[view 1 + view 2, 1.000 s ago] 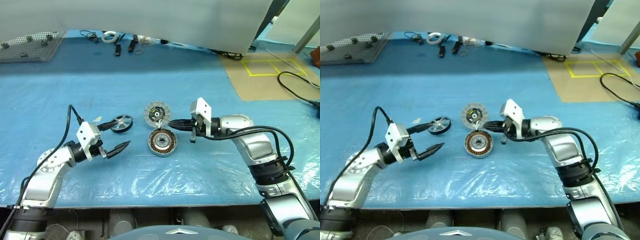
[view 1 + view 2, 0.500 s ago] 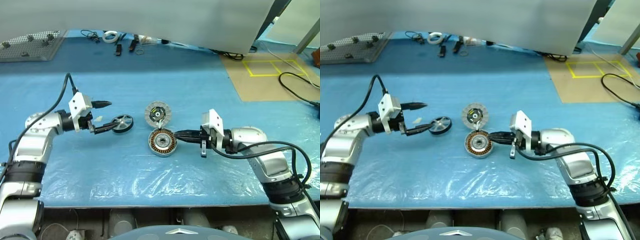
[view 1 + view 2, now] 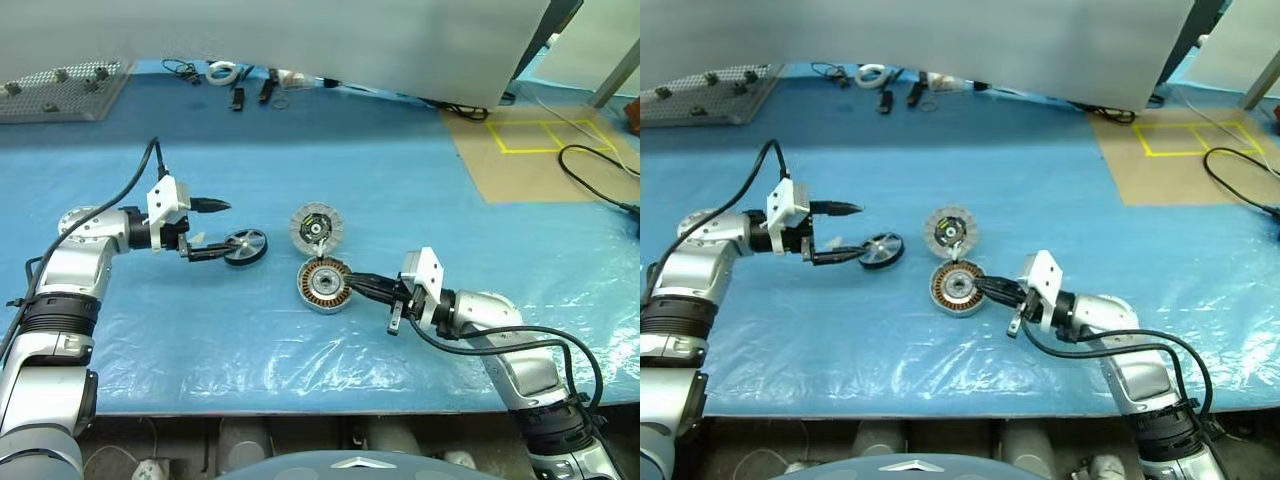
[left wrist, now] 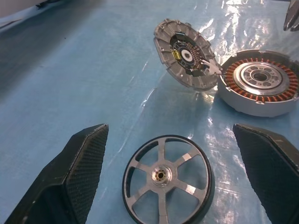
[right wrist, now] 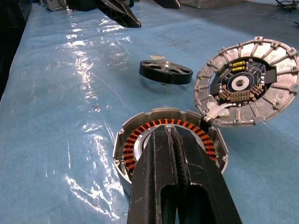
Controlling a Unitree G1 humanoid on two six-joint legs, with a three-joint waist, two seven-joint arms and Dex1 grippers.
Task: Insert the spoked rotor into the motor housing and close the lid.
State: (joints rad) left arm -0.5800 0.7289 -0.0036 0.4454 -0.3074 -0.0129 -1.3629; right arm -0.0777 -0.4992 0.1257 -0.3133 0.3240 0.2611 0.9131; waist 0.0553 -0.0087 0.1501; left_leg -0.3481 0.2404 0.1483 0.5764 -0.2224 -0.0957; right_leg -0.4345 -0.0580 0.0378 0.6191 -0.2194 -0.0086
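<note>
Since the earlier frames: right arm drawn back toward the near counter edge, left arm raised and swung out toward the far left; rotor, housing and lid unmoved.

Right end effector [image 3: 352, 281]: fingers pressed together, holding nothing. Tips lie at the 3 o'clock rim of the motor housing [image 3: 325, 285]; whether they touch the rim cannot be told. In the right wrist view the closed fingers cover the near part of the housing and its dark centre.

Motor housing: round silver-grey casing with a copper-brown winding ring, flat on the counter [image 3: 300, 380] at mid-scene. Interior open, without the rotor.

Lid [image 3: 316, 228]: at 12 o'clock from the housing, just beside its far rim, tilted up with its ribbed whitish ring and dark hub facing the camera. A short white lead runs from it toward the housing; where that lead ends is too small to make out.

Spoked rotor [image 3: 245, 247]: dark, thin-rimmed, lying flat at 10 o'clock from the housing, apart from it.

Left end effector [image 3: 212, 230]: fingers spread wide, holding nothing. Rotor sits at 3 o'clock from it, just past the tips; the lower finger reaches nearly to the rim, contact not discernible. In the left wrist view the rotor lies between the two fingers, its near rim cut off.
</note>
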